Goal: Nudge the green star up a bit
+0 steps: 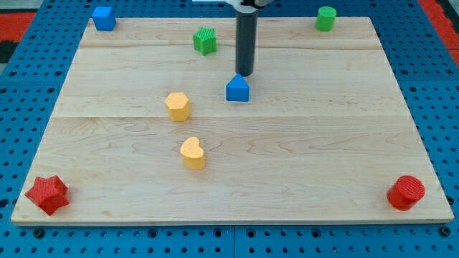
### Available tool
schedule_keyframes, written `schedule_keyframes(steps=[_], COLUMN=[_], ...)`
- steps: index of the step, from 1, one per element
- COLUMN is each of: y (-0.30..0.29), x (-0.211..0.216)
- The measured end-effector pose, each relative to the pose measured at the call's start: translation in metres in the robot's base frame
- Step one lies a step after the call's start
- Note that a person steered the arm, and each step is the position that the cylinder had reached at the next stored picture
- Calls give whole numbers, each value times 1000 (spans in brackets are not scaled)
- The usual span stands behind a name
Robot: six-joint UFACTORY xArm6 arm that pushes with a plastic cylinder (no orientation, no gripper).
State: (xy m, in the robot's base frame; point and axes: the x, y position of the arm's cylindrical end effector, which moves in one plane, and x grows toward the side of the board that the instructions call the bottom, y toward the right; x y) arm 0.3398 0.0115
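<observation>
The green star (205,40) sits near the view's top, left of centre, on the wooden board (323,129). My tip (244,74) is at the lower end of the dark rod, to the right of and below the star, clearly apart from it. The tip stands just above a blue house-shaped block (237,89), close to it or touching its top.
A blue cube (104,17) is at the top left corner, a green cylinder (326,18) at the top right. Two yellow blocks (177,106) (192,153) lie left of centre. A red star (47,193) is bottom left, a red cylinder (406,192) bottom right.
</observation>
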Motion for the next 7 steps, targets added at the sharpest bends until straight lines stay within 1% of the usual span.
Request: schedule_keyframes(steps=[2,5,7], y=[-6,-10,-44], x=[-10,-46,-72])
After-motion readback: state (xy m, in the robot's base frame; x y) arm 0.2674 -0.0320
